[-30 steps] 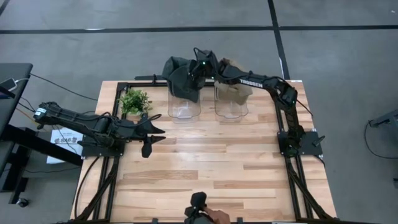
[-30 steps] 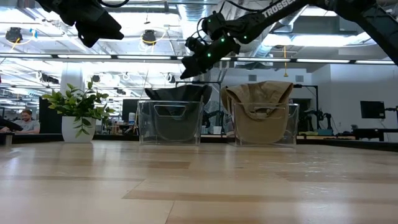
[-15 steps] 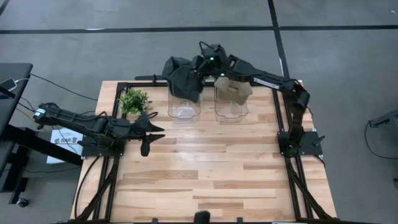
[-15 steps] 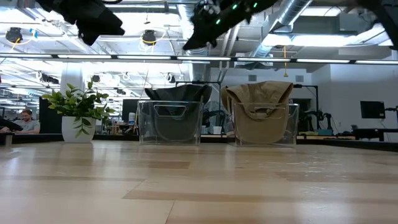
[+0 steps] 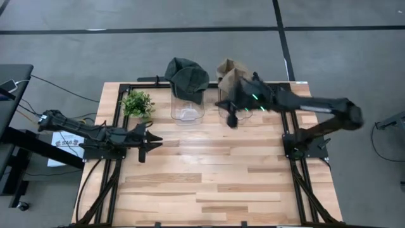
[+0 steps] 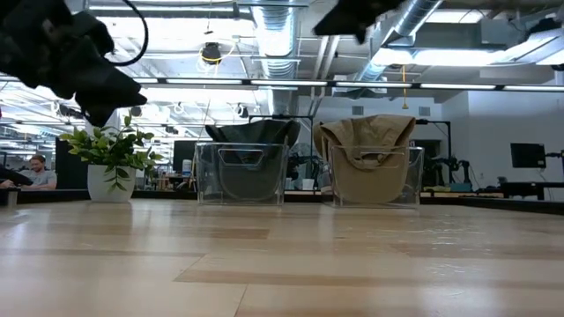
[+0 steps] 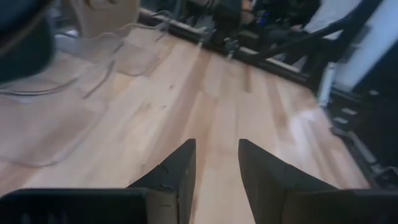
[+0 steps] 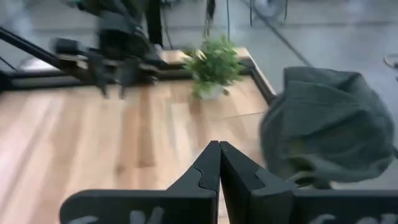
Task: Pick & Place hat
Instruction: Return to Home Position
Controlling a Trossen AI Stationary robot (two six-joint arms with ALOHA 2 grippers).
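Green plant (image 5: 137, 102) beside left transparent bin (image 5: 187, 114)

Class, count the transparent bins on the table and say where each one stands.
2. The left bin stands nearest the plant, a dark cap draped over its rim; the right bin stands beside it, a brown cap hanging in it. No others seem hidden.

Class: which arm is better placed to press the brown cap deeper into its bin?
Right: right gripper hangs above the clear plastic bin holding the brown fabric cap; left gripper is far off.
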